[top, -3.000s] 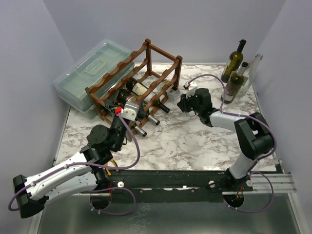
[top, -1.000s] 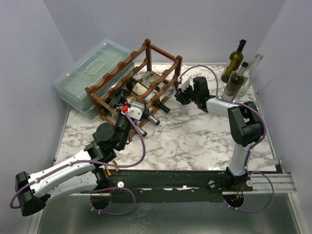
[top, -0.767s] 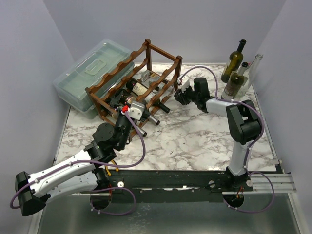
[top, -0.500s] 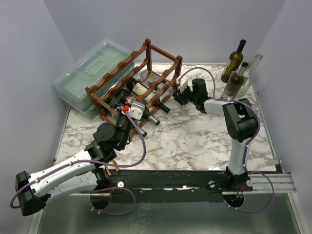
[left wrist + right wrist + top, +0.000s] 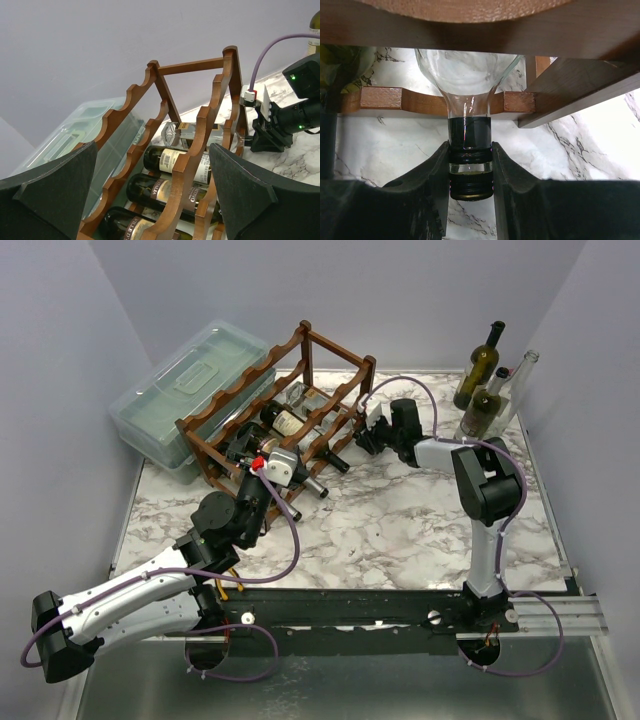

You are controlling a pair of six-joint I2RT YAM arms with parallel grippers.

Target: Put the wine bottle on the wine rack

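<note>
The dark reddish-brown wine rack point(image 5: 300, 390) stands at the back left of the marble table, and it also shows in the left wrist view point(image 5: 200, 145). Three dark bottles point(image 5: 170, 192) lie in its lower tier. A clear glass wine bottle point(image 5: 469, 75) lies in the rack's rightmost slot, also seen in the left wrist view point(image 5: 192, 134). My right gripper point(image 5: 470, 172) is shut on its black-capped neck point(image 5: 470, 145) at the rack's right end point(image 5: 375, 430). My left gripper point(image 5: 155, 200) is open and empty, in front of the rack point(image 5: 275, 465).
A translucent lidded plastic box point(image 5: 185, 390) sits behind the rack at the left. Three upright bottles point(image 5: 480, 390) stand at the back right corner. Purple cables loop over both arms. Grey walls close in left, back and right.
My right gripper has pushed the clear bottle leftward, deeper into the rack. The left arm has barely moved and is still now.
</note>
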